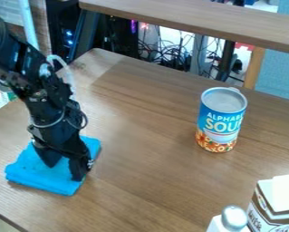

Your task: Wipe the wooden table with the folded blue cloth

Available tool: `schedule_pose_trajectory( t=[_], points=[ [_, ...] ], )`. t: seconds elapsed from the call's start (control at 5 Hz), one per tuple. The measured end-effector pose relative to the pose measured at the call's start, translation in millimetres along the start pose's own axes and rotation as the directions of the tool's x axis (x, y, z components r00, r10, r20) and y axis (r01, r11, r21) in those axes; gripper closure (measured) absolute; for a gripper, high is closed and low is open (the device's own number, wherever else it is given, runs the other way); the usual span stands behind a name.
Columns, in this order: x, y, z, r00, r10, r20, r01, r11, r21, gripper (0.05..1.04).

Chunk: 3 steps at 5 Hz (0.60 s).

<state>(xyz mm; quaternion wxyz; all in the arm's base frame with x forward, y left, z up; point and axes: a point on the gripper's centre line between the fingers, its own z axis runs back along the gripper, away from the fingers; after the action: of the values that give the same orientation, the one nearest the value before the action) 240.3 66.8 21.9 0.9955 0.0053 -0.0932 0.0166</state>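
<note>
The black gripper (64,171) hangs down at the left side of the table, directly over a folded bright blue cloth (34,177). Its two fingers are apart, with blue fabric visible between them. The fingertips are at or just above the cloth's top; whether they touch it I cannot tell. Part of the cloth is hidden behind the gripper. To the right of centre, a blue soup can (221,120) with a silver top and an orange lower band stands upright, well apart from the gripper.
At the lower right corner stand a brown and white carton (273,206) and a white bottle with a grey cap (233,218). The wooden table (140,181) ends at the lower left. A raised wooden shelf (195,17) crosses the top, with cables behind.
</note>
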Motion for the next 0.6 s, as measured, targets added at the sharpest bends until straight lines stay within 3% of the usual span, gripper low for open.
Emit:
schedule_pose_trajectory(
  t=[0.6],
  points=[
    [47.1, -5.8, -6.9, 0.999, -0.026, 0.037, 0.026, 1.0, -0.005, 0.083]
  ],
)
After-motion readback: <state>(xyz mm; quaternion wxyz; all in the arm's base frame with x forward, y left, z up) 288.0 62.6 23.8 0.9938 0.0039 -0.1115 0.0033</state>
